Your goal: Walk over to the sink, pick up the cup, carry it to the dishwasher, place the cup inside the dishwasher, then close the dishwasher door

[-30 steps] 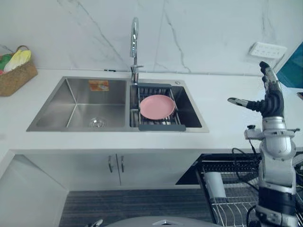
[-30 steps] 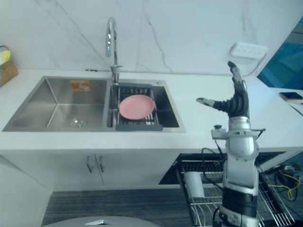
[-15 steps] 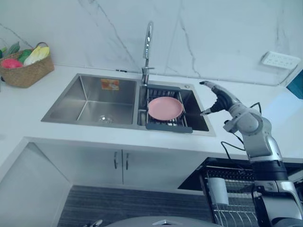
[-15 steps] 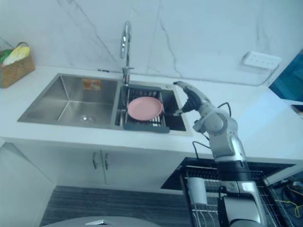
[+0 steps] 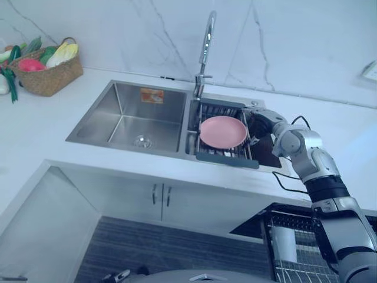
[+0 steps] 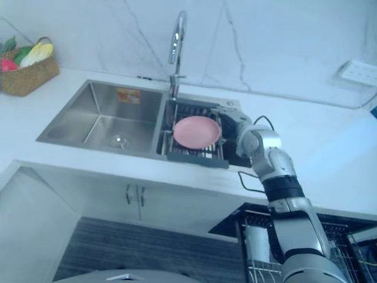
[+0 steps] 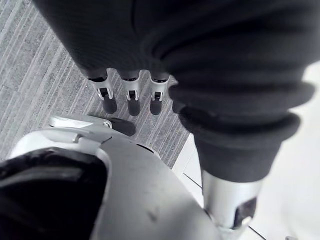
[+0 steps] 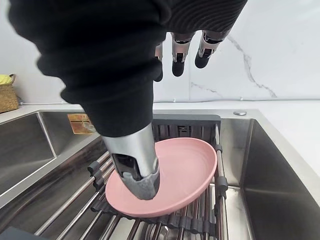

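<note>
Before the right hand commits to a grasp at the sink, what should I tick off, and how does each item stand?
1. Reach: ok, the right hand is over the sink, beside the pink plate.
2. Right hand free: ok, fingers straight, nothing held.
3. Task's target found: cannot tell; the drain rack carries a pink plate.
4. Left hand free: ok, fingers straight above the floor.
5. Dishwasher rack pulled out: ok.

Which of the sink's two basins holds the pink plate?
The right basin, by the right hand: the pink plate lies on its rack; the left basin holds none.
</note>
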### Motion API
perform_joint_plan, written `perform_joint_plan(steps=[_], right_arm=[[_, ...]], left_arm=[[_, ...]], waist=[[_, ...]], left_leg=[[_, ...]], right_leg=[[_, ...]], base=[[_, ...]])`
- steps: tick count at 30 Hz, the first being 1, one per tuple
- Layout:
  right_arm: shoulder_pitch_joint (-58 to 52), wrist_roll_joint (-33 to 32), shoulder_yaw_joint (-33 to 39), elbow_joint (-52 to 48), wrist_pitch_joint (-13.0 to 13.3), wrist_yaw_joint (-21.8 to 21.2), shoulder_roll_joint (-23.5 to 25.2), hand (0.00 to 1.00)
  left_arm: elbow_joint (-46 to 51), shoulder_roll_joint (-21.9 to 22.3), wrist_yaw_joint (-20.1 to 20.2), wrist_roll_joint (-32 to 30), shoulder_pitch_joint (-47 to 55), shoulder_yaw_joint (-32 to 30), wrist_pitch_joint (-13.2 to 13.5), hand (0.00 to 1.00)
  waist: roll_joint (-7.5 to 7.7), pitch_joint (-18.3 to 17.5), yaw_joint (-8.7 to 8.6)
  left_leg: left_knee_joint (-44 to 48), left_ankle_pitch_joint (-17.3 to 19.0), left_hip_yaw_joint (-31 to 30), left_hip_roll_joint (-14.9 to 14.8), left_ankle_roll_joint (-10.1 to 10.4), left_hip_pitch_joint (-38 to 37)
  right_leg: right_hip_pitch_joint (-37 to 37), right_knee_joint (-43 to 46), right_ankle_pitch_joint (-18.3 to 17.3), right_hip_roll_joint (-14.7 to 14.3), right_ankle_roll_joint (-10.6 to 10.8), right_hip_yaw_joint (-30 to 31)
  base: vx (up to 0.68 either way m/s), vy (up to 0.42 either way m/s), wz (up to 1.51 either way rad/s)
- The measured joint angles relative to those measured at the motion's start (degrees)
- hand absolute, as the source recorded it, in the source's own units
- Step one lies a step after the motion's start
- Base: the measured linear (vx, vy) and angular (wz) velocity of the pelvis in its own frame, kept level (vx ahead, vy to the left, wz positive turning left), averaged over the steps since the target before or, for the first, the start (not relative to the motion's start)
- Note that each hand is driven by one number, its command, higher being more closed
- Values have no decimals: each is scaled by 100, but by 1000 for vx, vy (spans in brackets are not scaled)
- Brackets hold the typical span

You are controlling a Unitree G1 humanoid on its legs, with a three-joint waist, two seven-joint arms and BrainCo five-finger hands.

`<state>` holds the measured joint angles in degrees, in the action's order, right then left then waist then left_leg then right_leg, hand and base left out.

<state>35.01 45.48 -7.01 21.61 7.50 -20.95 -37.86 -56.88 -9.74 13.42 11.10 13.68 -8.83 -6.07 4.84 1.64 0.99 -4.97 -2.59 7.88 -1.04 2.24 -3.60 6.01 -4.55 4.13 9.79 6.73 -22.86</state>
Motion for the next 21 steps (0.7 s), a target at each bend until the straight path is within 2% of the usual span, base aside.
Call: perform_joint_plan(steps=[11, 15, 21], right_arm=[[165, 230, -378, 573, -2, 120, 6, 0], [163, 441, -406, 634, 0, 305, 7, 0], [161, 660, -399, 659, -31, 566, 7, 0]], left_arm=[[16, -8, 68, 17, -16, 56, 52, 0], [27, -31, 64, 274, -17, 83, 52, 0], [174, -39, 61, 280, -7, 119, 39, 0]], waist=[[-52, 190, 63], [-38, 280, 75], [-35, 295, 99]], left_leg=[[-7, -39, -17, 44, -33, 98], [-6, -10, -30, 57, -51, 116], [0, -29, -114, 100, -78, 193]], right_leg=[[-28, -2, -13, 33, 54, -11], [-31, -2, -42, 55, 68, -28], [-106, 0, 6, 68, 80, -125]], base=[[-55, 9, 2], [21, 10, 2], [82, 6, 9]])
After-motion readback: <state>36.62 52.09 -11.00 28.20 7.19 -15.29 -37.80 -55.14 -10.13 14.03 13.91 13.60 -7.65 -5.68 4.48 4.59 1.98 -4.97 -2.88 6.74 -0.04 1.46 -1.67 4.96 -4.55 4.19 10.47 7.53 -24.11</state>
